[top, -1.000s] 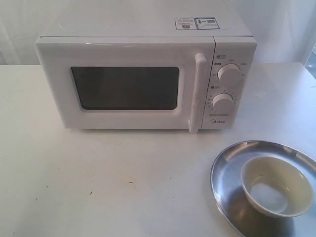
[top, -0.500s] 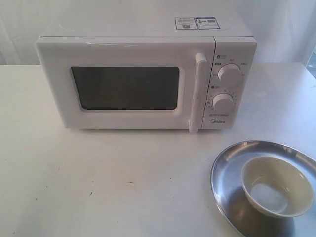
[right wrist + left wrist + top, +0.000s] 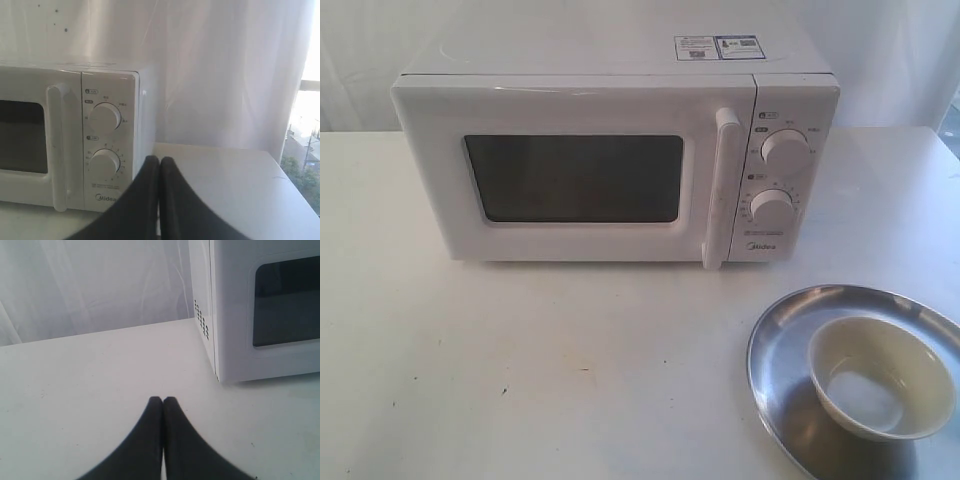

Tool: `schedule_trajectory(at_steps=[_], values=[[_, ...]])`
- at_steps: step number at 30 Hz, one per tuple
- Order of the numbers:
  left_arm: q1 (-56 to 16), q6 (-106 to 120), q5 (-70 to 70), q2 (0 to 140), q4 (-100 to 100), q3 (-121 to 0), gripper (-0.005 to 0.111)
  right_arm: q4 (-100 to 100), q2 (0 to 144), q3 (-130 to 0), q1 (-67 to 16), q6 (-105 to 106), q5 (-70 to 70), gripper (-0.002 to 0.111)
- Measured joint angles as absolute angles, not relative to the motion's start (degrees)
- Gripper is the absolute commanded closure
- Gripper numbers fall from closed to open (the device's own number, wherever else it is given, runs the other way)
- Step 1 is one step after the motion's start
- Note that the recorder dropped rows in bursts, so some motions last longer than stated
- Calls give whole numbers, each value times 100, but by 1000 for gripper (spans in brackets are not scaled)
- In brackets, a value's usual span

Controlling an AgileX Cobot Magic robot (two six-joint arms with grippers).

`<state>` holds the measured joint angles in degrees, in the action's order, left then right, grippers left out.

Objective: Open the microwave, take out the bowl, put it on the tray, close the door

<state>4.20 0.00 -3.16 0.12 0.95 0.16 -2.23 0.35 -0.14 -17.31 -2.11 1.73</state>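
We list: bowl [image 3: 880, 378] in tray [image 3: 775, 350], lower right, right arm's side; door [image 3: 570, 170] closed; left fingers [image 3: 147, 440], right fingers [image 3: 142, 200] pressed together, empty.

Two grippers: the left gripper [image 3: 163, 400] and the right gripper [image 3: 159, 159], each with two dark fingers [image 3: 142, 442]. One microwave [image 3: 620, 90], ahead of both grippers' tips, bearing one door [image 3: 440, 180], one dark window [image 3: 573, 178], one vertical bar handle [image 3: 720, 188], two round knobs, the upper knob [image 3: 786, 150] and the lower knob [image 3: 772, 208], and two stickers [image 3: 696, 47] on top. One steel tray [image 3: 775, 360]. One cream bowl [image 3: 880, 377]. One white table [image 3: 540, 360].
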Motion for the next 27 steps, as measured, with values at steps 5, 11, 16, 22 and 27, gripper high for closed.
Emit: schedule_trajectory(at_steps=[5,11,16,22,27], values=[[420,0,-316,12,95,16,107,-217,35,-14,-1697,-254,162,108],[420,0,-316,12,95,16,107,-204,35,-14,-1697,-165,91,108],[420,0,-316,12,95,16,107,-194,35,-14,-1697,-78,55,108],[420,0,-316,12,95,16,107,-194,35,-14,-1697,-67,0,108],[420,0,-316,12,95,16,107,-194,35,-14,-1697,-67,0,108]])
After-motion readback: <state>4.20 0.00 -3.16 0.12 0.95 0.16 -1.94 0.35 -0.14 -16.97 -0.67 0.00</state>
